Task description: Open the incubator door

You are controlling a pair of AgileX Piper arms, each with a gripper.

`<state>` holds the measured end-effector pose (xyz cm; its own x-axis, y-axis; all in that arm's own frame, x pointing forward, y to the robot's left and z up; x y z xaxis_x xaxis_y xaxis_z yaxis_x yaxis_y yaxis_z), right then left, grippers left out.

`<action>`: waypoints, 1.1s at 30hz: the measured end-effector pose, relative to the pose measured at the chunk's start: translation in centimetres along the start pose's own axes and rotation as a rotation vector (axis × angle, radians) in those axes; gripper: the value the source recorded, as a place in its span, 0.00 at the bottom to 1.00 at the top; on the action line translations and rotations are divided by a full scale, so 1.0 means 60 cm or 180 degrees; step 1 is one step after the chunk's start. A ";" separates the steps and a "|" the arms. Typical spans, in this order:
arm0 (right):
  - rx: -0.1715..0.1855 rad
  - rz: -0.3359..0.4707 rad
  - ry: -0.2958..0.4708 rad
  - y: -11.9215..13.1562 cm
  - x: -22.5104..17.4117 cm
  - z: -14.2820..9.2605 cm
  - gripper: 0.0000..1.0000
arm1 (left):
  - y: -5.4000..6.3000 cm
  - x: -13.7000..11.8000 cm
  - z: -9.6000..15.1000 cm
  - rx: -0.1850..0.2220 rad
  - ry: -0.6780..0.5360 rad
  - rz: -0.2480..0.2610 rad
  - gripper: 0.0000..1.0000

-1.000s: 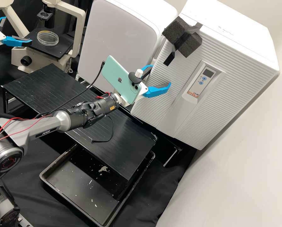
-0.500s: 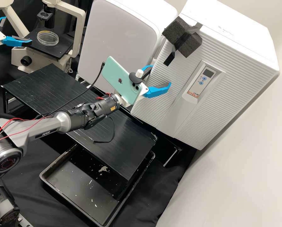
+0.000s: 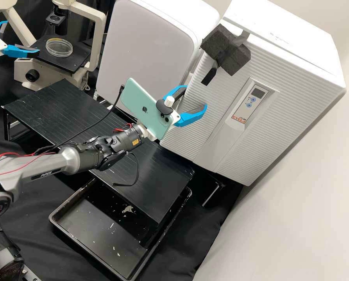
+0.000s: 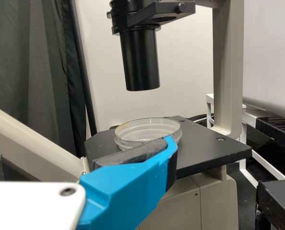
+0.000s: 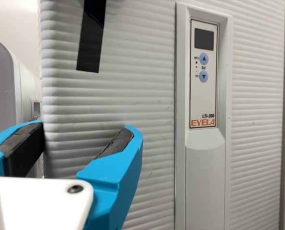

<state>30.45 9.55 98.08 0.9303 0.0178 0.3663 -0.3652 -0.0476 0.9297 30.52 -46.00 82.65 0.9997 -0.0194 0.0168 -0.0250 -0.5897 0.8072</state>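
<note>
The white incubator's ribbed door [image 3: 287, 113] seems slightly ajar along its left side in the high view. My right gripper [image 3: 196, 96] stands open at the door's lower left edge. In the right wrist view, my right gripper [image 5: 85, 129] has one finger beside the edge of the door [image 5: 152, 158] and the other in front of its ribbed face; I cannot tell whether they touch it. My left gripper [image 3: 22, 37] is open at the upper left, near the microscope. One finger of my left gripper [image 4: 168, 143] shows before a glass dish [image 4: 149, 129] in its wrist view.
Dark foam [image 3: 226, 48] is taped to the door's upper left corner. A white cabinet [image 3: 151, 43] stands left of the incubator. A black slatted stand [image 3: 104, 132] and a black tray [image 3: 108, 238] lie below the right arm. The microscope stage [image 3: 61, 58] holds the dish.
My right arm has drawn back a little toward the lower left, turning its gripper slightly. The door's left side, with foam and panel, has shifted slightly outward. The left gripper has stayed still.
</note>
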 end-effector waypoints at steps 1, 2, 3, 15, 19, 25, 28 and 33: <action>-0.0006 0.0011 0.0008 0.003 -0.005 0.001 0.00 | 0.000 0.000 0.000 0.0000 0.0000 0.0000 1.00; 0.0004 0.0004 0.0005 0.004 -0.008 0.003 0.00 | 0.000 0.000 0.000 0.0000 0.0000 0.0000 1.00; -0.0005 0.0015 0.0017 0.007 -0.013 0.003 0.00 | 0.000 0.000 0.000 0.0000 0.0000 0.0000 1.00; -0.0028 0.0204 0.0009 0.045 -0.086 0.020 0.00 | 0.000 0.000 0.000 0.0000 0.0000 0.0000 1.00; -0.0047 0.0266 -0.0010 0.050 -0.103 0.025 0.00 | 0.000 0.000 0.000 0.0000 0.0000 0.0000 1.00; -0.0147 0.0343 -0.0002 0.057 -0.116 0.034 1.00 | 0.000 0.000 0.000 0.0000 0.0000 0.0000 1.00; -0.0176 0.0378 -0.0027 0.061 -0.120 0.037 1.00 | 0.000 0.000 0.000 0.0000 0.0000 0.0000 1.00; -0.0357 0.0452 -0.0097 0.069 -0.130 0.042 1.00 | 0.000 0.000 0.000 0.0000 0.0000 0.0000 1.00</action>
<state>21.77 6.70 98.94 0.8691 -0.0114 0.4945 -0.4928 0.0643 0.8677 30.52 -46.00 82.65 0.9997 -0.0194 0.0168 -0.0250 -0.5897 0.8072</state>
